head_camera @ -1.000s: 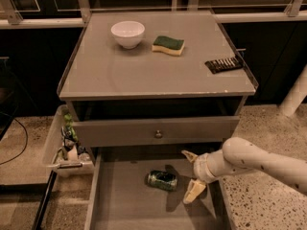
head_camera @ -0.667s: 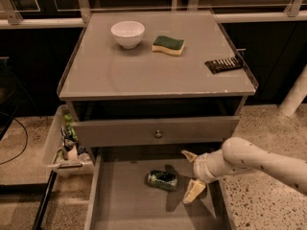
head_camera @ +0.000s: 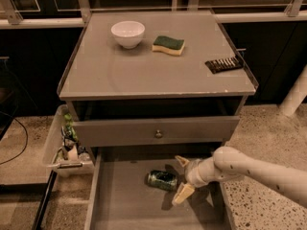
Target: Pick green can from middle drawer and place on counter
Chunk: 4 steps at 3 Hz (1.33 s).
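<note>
The green can (head_camera: pixel 162 179) lies on its side on the floor of the open middle drawer (head_camera: pixel 124 205), near its back. My gripper (head_camera: pixel 182 178) reaches in from the right on a white arm and is open. One pale finger (head_camera: pixel 182 161) is behind the can's right end and the other pale finger (head_camera: pixel 183 194) is in front of it. Neither finger visibly touches the can. The counter (head_camera: pixel 153 71) is the grey cabinet top above.
On the counter stand a white bowl (head_camera: pixel 128 34), a green-topped yellow sponge (head_camera: pixel 168 45) and a dark flat packet (head_camera: pixel 224 64) at the right edge. A closed drawer front with a round knob (head_camera: pixel 158 134) overhangs the open drawer. A clear bin (head_camera: pixel 64 145) of items sits left.
</note>
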Tool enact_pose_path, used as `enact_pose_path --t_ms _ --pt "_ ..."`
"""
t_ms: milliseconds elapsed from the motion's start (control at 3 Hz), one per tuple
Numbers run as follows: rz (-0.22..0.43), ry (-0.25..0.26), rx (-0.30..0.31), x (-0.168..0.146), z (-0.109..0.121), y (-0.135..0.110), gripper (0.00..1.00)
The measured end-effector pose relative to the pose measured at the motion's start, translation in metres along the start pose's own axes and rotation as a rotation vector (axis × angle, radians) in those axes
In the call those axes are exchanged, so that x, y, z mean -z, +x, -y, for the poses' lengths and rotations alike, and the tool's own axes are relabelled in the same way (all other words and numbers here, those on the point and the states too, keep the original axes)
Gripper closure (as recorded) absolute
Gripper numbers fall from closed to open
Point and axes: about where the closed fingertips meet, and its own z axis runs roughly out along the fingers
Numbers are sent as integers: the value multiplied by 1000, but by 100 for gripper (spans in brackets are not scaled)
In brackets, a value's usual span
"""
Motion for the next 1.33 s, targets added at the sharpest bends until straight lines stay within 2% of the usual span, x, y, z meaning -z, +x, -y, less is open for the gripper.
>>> enact_pose_path --t_ms 667,1000,1333 --pt "65 13 -68 -49 6 14 0" --pt "100 15 -64 -62 10 6 0" --pt "101 14 -63 -63 10 5 17"
